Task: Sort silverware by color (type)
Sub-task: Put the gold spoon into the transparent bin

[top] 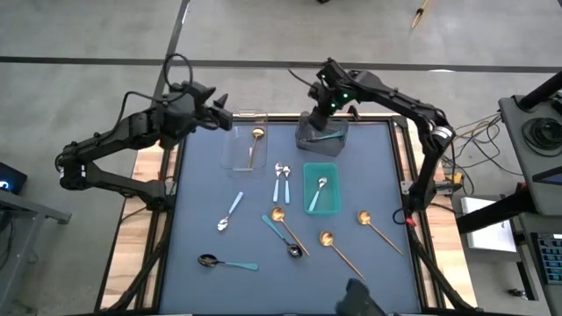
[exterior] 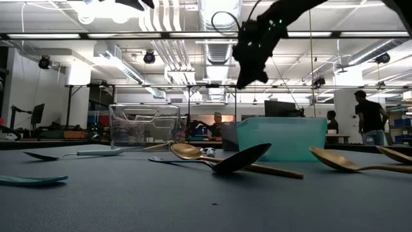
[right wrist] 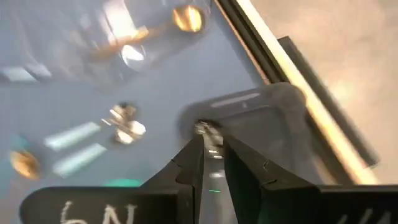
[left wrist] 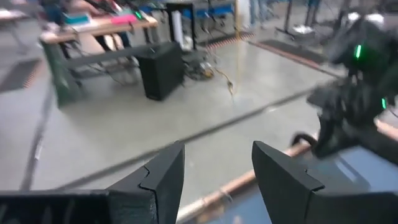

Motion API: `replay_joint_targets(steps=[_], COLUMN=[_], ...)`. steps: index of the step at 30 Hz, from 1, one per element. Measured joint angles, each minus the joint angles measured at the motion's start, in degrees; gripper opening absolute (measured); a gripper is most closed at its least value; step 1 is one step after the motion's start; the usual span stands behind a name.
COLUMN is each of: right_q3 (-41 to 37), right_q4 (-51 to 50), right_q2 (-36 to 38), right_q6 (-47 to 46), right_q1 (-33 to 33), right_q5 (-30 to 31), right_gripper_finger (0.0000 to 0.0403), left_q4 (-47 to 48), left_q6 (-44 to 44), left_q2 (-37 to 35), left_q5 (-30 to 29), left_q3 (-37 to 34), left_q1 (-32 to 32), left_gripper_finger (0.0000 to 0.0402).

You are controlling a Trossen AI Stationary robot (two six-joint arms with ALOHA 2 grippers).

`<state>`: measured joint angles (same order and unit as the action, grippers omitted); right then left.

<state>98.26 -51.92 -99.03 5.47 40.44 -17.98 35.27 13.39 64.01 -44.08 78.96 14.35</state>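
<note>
Over at the far side of the table (top: 202, 189), the right gripper (top: 323, 104) hangs above the grey bin (top: 307, 136), which has a teal-handled spoon (top: 330, 134) lying in it. From its own wrist view the two fingers (right wrist: 193, 163) sit nearly together with only a slim gap, and something thin and shiny shows between them. The left gripper (top: 219, 112) waits at the far left corner, just beside the clear bin (top: 235, 151); its jaws stand apart and empty, pointing out past the table edge.

Now the silverware. A gold spoon (top: 255, 145) rests inside the clear bin. A silver-bowled spoon with a light-blue handle (top: 318, 192) lies in the teal bin (top: 336, 169). Between those two bins, a pair of light-blue-handled spoons (top: 281, 180) lie side by side on the mat. Another light-blue one (top: 230, 212) sits out left of centre, angled. Near the middle, a gold spoon and a dark-bowled teal spoon (top: 287, 237) lie close together, seemingly crossing. Two more gold spoons (top: 337, 250) and (top: 378, 230) lie toward the right, well apart from the bins. Nearest the front, a dark spoon with a teal handle (top: 226, 262) lies alone on the left.

In the room behind, people (exterior: 369, 116) stand at benches.
</note>
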Motion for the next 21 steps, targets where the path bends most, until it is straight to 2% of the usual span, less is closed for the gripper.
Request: replay_joint_targets(steps=[5,11,21], right_q3=[0.00,0.00,-0.02], right_q4=[-0.10,-1.43,-4.66], right_q2=[4.07,8.30,9.93], right_q6=[-18.58,-30.65,-43.80], right_q1=[-2.78,-8.16,-20.97], right_q5=[-0.06,-0.21,-0.07], right_gripper_finger=[0.0048,0.0048,0.0047], left_q4=[6.04,12.20,19.40], left_q6=[2.95,4.78,6.07], left_q2=[0.00,0.00,-0.02], left_q5=[7.09,14.73,16.63], left_q3=[0.00,0.00,-1.62], left_q1=[0.00,0.00,-0.74], left_gripper_finger=[0.0170,0.0170,0.0170])
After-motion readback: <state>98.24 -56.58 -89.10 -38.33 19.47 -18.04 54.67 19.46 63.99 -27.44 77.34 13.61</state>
